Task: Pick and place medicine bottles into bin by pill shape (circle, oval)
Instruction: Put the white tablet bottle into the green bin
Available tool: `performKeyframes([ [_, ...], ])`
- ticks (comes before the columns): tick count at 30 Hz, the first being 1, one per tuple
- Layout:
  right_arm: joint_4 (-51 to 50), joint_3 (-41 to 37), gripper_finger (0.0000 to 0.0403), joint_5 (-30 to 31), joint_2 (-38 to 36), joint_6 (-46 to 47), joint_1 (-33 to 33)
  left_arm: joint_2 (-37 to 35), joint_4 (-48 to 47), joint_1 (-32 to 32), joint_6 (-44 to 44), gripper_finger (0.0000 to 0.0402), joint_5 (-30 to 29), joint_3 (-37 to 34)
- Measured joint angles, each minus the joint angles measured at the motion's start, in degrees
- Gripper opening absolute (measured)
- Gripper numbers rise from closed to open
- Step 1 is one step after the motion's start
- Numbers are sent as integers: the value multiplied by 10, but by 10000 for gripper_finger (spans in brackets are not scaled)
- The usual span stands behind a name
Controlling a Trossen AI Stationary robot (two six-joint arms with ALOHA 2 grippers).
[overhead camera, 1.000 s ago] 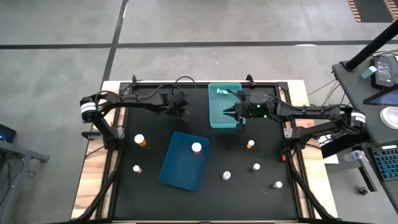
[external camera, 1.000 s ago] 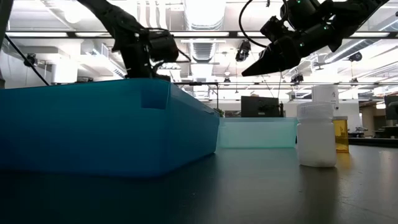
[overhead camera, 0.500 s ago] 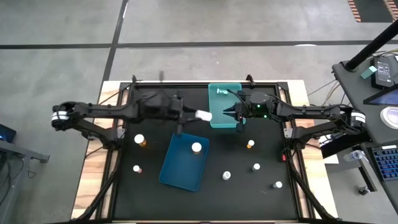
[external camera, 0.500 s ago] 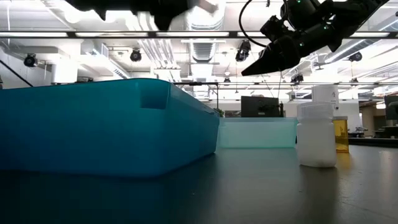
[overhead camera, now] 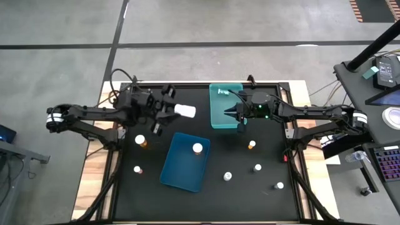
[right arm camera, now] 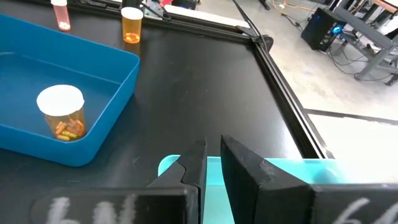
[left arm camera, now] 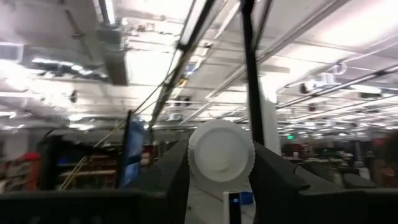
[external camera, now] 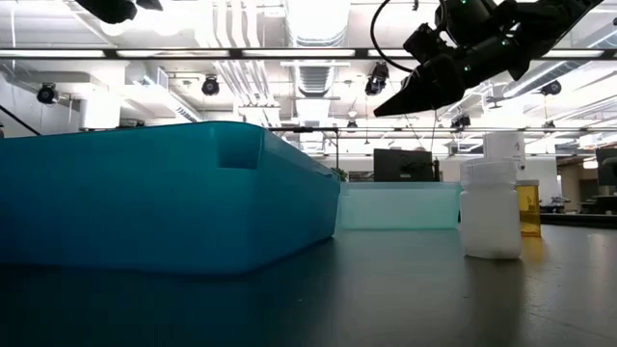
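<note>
My left gripper [overhead camera: 167,111] is raised above the table's far left part, tipped upward and shut on a white medicine bottle [overhead camera: 185,111]. My right gripper [overhead camera: 233,114] hangs shut over the near-right edge of the pale teal bin [overhead camera: 225,106], touching nothing. The blue bin [overhead camera: 185,161] lies mid-table with an amber bottle [overhead camera: 197,148] standing in it. Several more bottles stand on the black mat, among them two on the left [overhead camera: 140,140], [overhead camera: 137,169] and one near the right [overhead camera: 252,144]. My left gripper pinches the white bottle between its two fingers [left arm camera: 275,180], by the body just under the ribbed cap [left arm camera: 221,152]. The cap's round face is turned toward the wrist. The bottle is lifted clear of the table and sticks out past the fingers toward the table's right.
A white bottle [external camera: 492,207] with an amber one [external camera: 528,207] behind it stands near the low camera. More bottles stand at the near right [overhead camera: 257,167], [overhead camera: 228,177], [overhead camera: 279,185]. The table's raised frame [overhead camera: 294,156] runs round the mat.
My left gripper has risen from the mat at the far left with the white bottle. It has tipped from pointing down to pointing upward and drawn back a little toward the table's left edge. The bottle is now lifted clear.
</note>
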Motion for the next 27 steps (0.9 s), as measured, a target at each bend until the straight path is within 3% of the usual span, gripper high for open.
performKeyframes([
  [5,0,0,38,0,0,0,0,0,5,0,-1,118,16,0],
  [8,0,0,38,0,0,0,0,0,6,0,-7,119,-11,0],
  [10,0,0,38,0,0,0,0,0,5,0,-34,119,-65,0],
  [14,0,0,38,0,0,0,0,0,5,0,-129,119,-241,0],
  [16,0,0,38,0,0,0,0,3,6,1,-151,119,-282,0],
  [24,0,0,38,0,0,-2,0,7,-7,0,-149,119,-296,0],
  [27,0,0,38,0,0,-2,0,5,-68,1,-130,119,-304,0],
])
